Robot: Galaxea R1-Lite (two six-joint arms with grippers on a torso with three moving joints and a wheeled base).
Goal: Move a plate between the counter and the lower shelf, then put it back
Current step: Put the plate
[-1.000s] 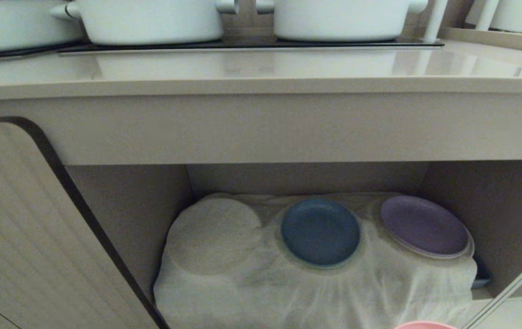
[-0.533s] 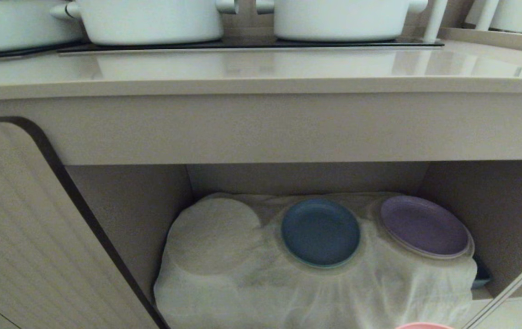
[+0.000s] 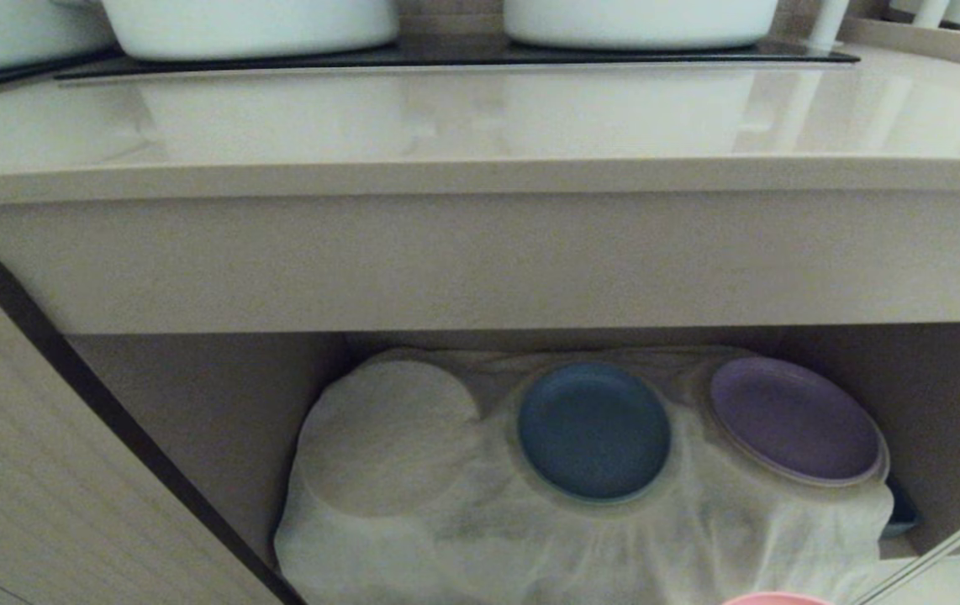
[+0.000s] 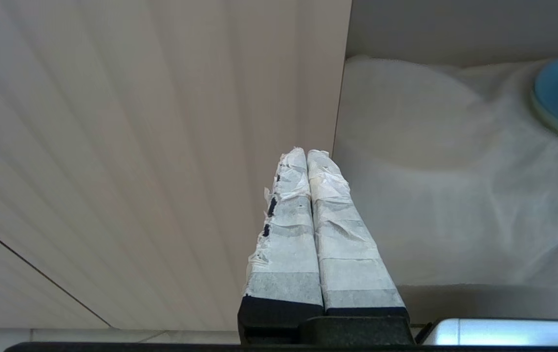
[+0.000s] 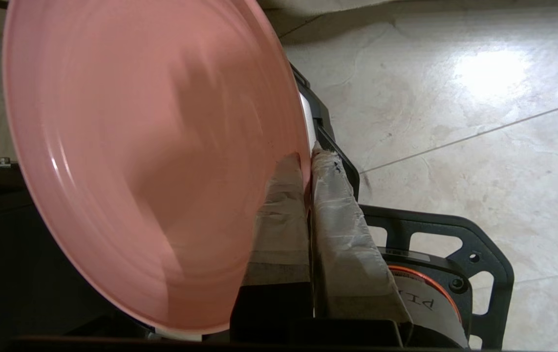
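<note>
The right gripper (image 5: 308,168) clamps the pink plate (image 5: 147,161) by its rim, neither on the surface (image 3: 480,126) nor on the lower shelf (image 3: 581,538), left gripper (image 4: 307,159) closed, empty.

Pretty much the only writing anywhere is a few handwritten dark letters on a white round label (image 5: 425,300) with an orange rim, seen in the right wrist view. They look like "PI", and the rest is cut off.
</note>
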